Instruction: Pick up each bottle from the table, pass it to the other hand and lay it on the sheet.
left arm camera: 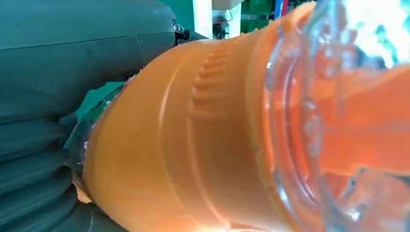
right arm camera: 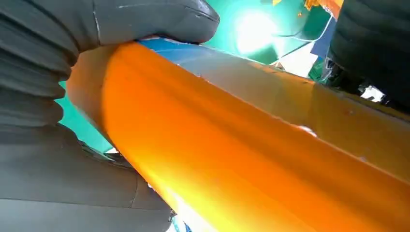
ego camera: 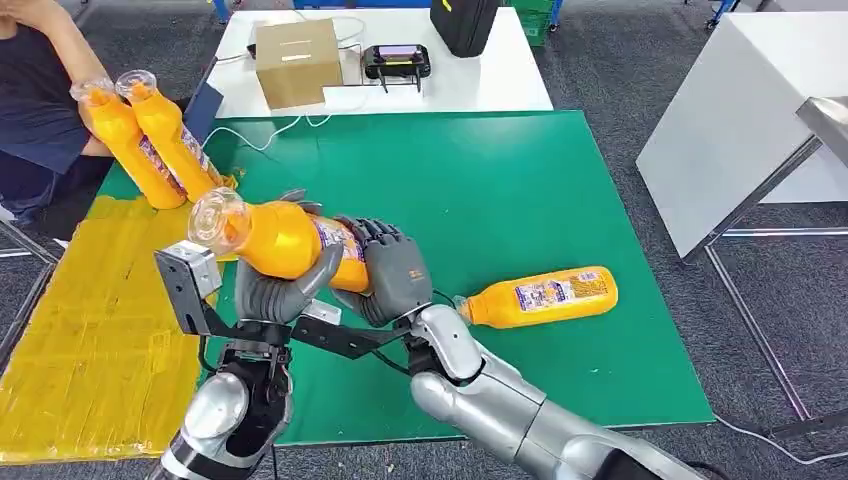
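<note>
**Mid-handover, both hands on bottle**

Orange bottle (ego camera: 285,238) held above green mat (ego camera: 560,180), clear cap end toward yellow sheet (ego camera: 90,330). Left hand (ego camera: 275,290) wraps it from below, right hand (ego camera: 395,268) clasps label end; both fingers closed on it. Step: the pass, judged. Next: right lets go, left carries to sheet w/o slip. Body smooth, ribbed near neck. 2nd bottle (ego camera: 540,296) lies on mat.
</note>
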You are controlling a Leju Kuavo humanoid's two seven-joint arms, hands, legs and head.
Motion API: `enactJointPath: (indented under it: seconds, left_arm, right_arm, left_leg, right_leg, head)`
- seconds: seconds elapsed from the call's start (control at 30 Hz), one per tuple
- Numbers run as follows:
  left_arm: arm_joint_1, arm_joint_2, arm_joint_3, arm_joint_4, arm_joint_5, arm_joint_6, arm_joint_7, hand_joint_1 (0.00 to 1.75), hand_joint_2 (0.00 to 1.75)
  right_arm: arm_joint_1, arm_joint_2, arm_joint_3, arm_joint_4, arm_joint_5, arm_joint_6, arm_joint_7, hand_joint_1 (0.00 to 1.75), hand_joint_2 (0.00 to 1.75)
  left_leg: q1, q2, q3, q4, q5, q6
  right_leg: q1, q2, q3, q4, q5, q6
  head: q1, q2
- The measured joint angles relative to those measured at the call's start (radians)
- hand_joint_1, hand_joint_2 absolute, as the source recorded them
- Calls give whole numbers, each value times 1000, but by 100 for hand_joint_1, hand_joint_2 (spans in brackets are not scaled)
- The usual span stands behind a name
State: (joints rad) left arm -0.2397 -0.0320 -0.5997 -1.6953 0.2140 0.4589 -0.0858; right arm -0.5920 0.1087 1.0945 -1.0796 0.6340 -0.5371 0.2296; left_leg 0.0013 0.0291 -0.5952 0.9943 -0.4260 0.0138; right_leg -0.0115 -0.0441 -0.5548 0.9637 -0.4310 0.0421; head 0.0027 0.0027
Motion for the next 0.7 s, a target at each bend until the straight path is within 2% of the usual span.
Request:
enactJointPath:
  seconds: [0.03,0.27,0.33,0.4,0.5,0.6,0.7]
  left_arm:
    - [0,0,0,0,-14,-2,5,175,175]
    - [4,12,5,8,-255,-61,30,175,175]
    - [11,14,27,5,-448,-105,43,175,175]
    - [23,14,59,4,-711,-148,71,175,175]
    - [47,11,136,-2,-985,-228,108,175,175]
    - [60,17,204,-4,-1133,-239,108,175,175]
    - [60,26,242,-3,-1159,-245,106,175,175]
  right_arm:
    - [1,0,0,1,-4,2,0,0,0]
    - [28,-37,2,5,-7,73,22,0,0]
    - [68,-89,-6,-25,35,95,13,0,0]
    - [157,-150,-54,-105,141,149,9,0,0]
    - [340,-221,-194,-264,315,234,-10,0,0]
    - [527,-253,-353,-436,458,286,-27,0,0]
    - [613,-269,-446,-534,487,309,-29,0,0]
  left_leg:
    - [0,0,0,0,0,0]
    - [0,0,0,0,0,0]
    - [0,-4,0,1,0,0]
    - [0,-10,-1,1,0,0]
    - [-1,-10,-4,1,0,0]
    - [-1,-11,-7,0,0,0]
    - [-1,-9,-6,0,0,0]
  right_leg:
    - [0,0,0,0,0,0]
    - [0,0,0,0,0,0]
    - [0,-5,1,0,0,0]
    - [-1,-11,2,0,-1,0]
    - [-1,-11,0,0,-1,0]
    - [-1,-11,-2,0,-1,0]
    - [-1,-10,-3,0,-1,0]
  head:
    - [0,0]
    - [0,0]
    - [-1,0]
    - [1,0]
    - [0,0]
    - [0,0]
    - [0,0]
